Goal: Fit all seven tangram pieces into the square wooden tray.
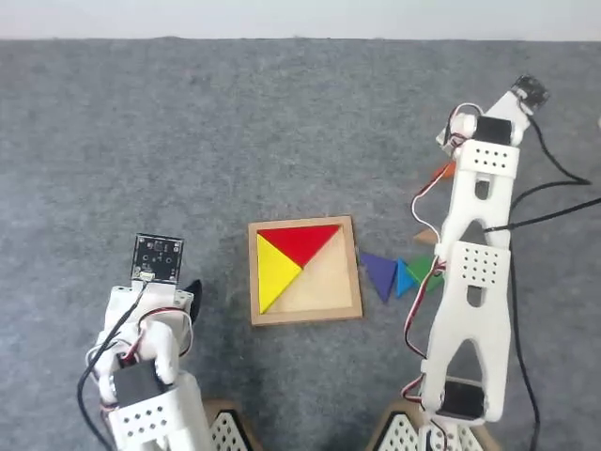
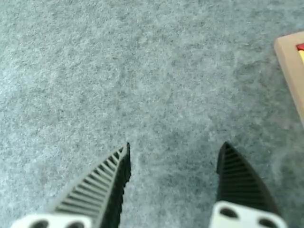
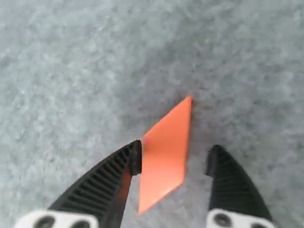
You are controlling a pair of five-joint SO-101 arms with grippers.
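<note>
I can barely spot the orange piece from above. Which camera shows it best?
The right wrist view: the orange piece lies nearly whole on the carpet, between the open right pincer. The high view catches just a sliver of it beside the right arm. The left wrist view looks at carpet and a tray corner.

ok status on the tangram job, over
Right pincer open, astride orange parallelogram on carpet. Left pincer open over bare carpet near tray. Tray holds red triangle, yellow triangle; purple piece, blue piece, green piece loose beside it.
</note>
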